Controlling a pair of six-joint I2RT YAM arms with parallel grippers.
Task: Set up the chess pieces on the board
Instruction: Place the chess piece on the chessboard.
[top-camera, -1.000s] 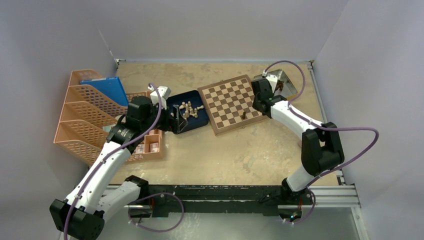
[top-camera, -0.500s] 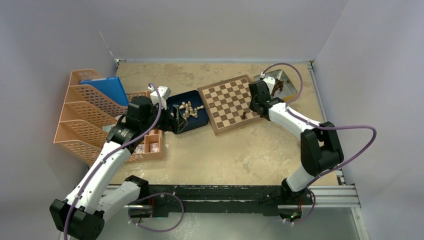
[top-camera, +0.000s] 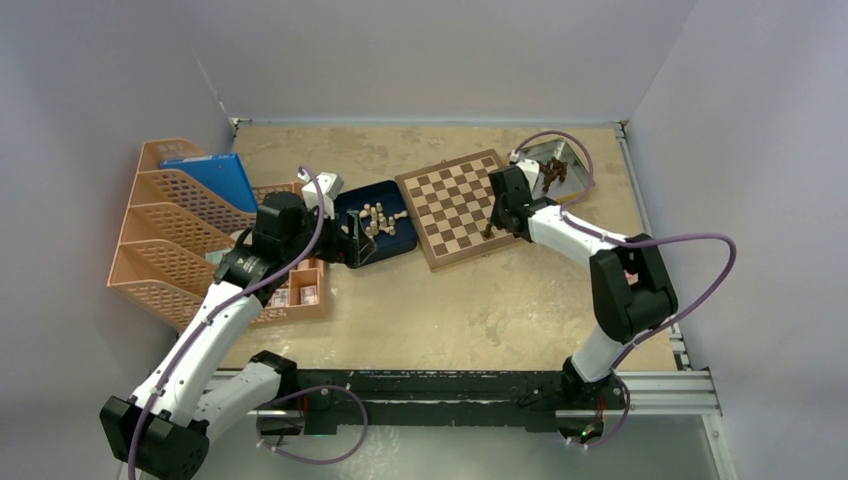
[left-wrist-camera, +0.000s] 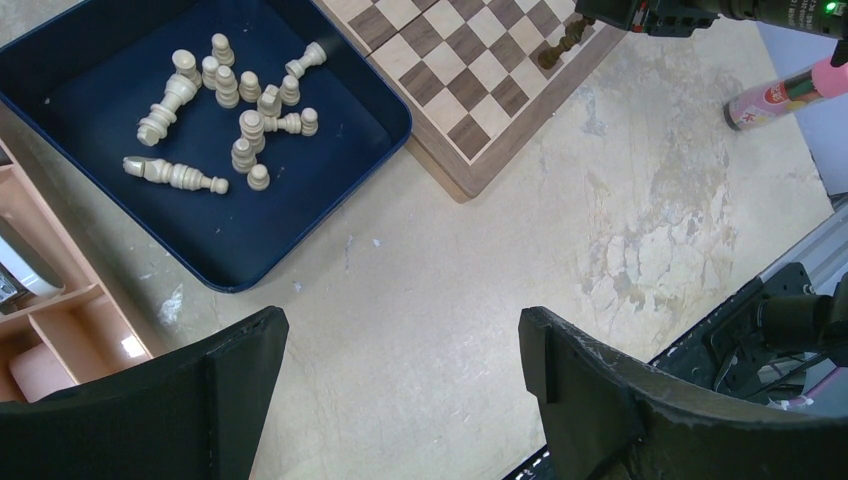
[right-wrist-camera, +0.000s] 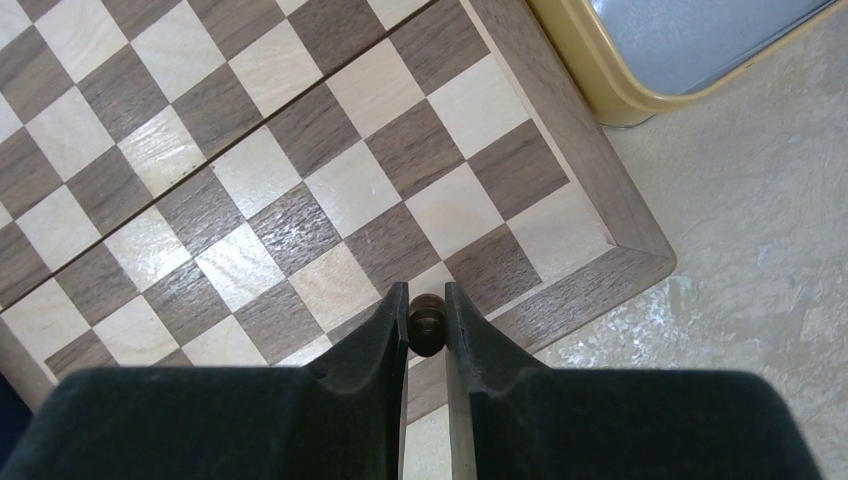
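Note:
The board (top-camera: 460, 205) lies at mid table, tilted. My right gripper (right-wrist-camera: 427, 296) is shut on a dark brown chess piece (right-wrist-camera: 426, 324), seen from above over the board's near right corner (right-wrist-camera: 560, 250). Whether the piece touches the board I cannot tell. From above, that gripper (top-camera: 493, 222) shows at the board's right edge. More dark pieces (top-camera: 550, 173) lie in the silver tin (top-camera: 572, 160). Several pale pieces (left-wrist-camera: 240, 100) lie in the dark blue tray (left-wrist-camera: 250, 235). My left gripper (left-wrist-camera: 400, 340) hangs open and empty over bare table beside the tray.
Orange file racks (top-camera: 170, 230) holding a blue folder (top-camera: 212, 175) stand at the left. A small plastic compartment box (top-camera: 300, 290) sits under the left arm. A pink tube (left-wrist-camera: 790, 90) lies right of the board. The tin's gold rim (right-wrist-camera: 600, 95) is close to the board's corner.
My right arm has shifted a little left over the board's near right corner, still shut on the dark piece. The left arm has not moved.

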